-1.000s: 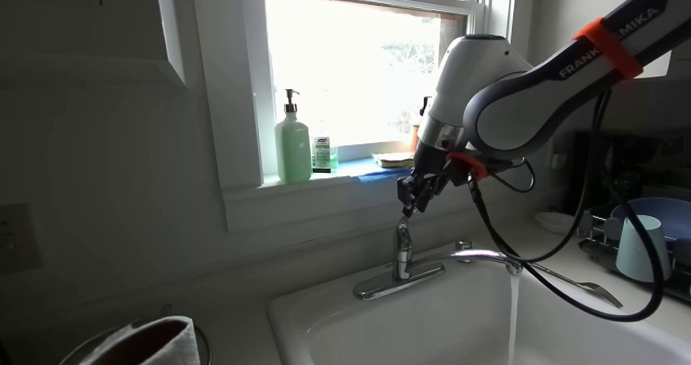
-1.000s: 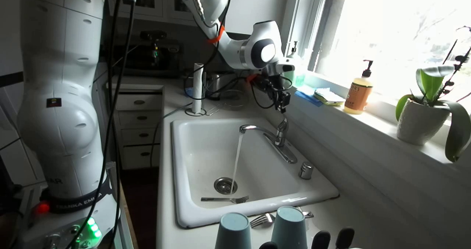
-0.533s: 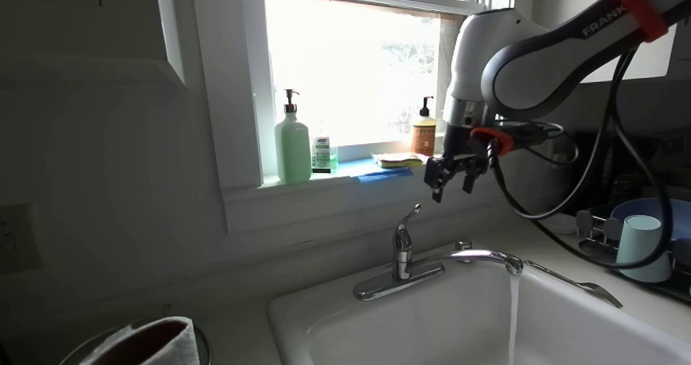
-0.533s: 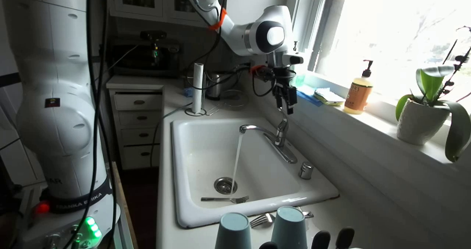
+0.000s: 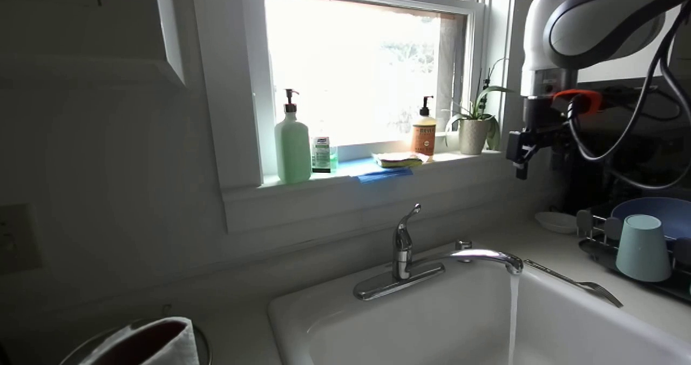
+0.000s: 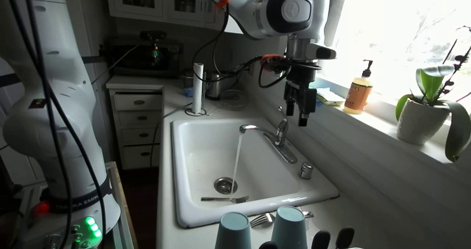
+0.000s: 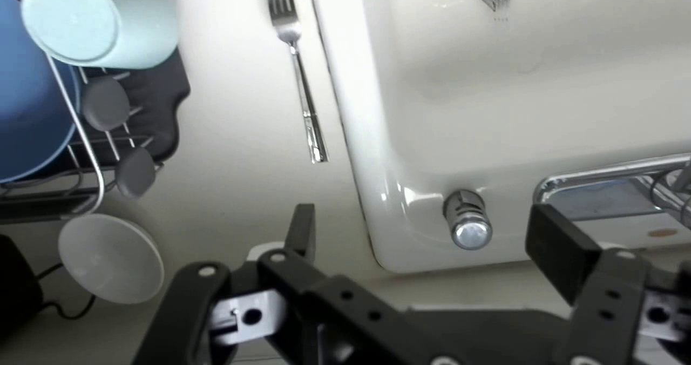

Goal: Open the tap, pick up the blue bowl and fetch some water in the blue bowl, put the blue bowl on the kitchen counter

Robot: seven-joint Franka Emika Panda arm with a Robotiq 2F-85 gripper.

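The tap (image 5: 402, 242) has its lever up, and a thin stream of water (image 6: 237, 160) falls from its spout into the sink. In the wrist view the blue bowl (image 7: 29, 100) rests in the dish rack, cut off by the left edge; in an exterior view the blue bowl (image 5: 653, 209) is partly behind a cup. The pale kitchen counter (image 7: 232, 122) lies between rack and sink. My gripper (image 7: 428, 232) stands open with nothing between its fingers, above the sink's back corner. In an exterior view the gripper (image 6: 296, 118) is raised, well away from the tap lever.
Upside-down light-blue cups (image 6: 234, 223) and the wire dish rack (image 7: 81, 133) stand beside the sink (image 6: 180, 175). A fork (image 7: 302, 79) and a white bowl (image 7: 110, 259) lie on the counter. Bottles (image 5: 293, 149) and a potted plant (image 6: 423, 122) line the window sill.
The fingers have spread apart, and the gripper has left the tap lever, rising and travelling along the wall towards the dish rack side. Water runs throughout.
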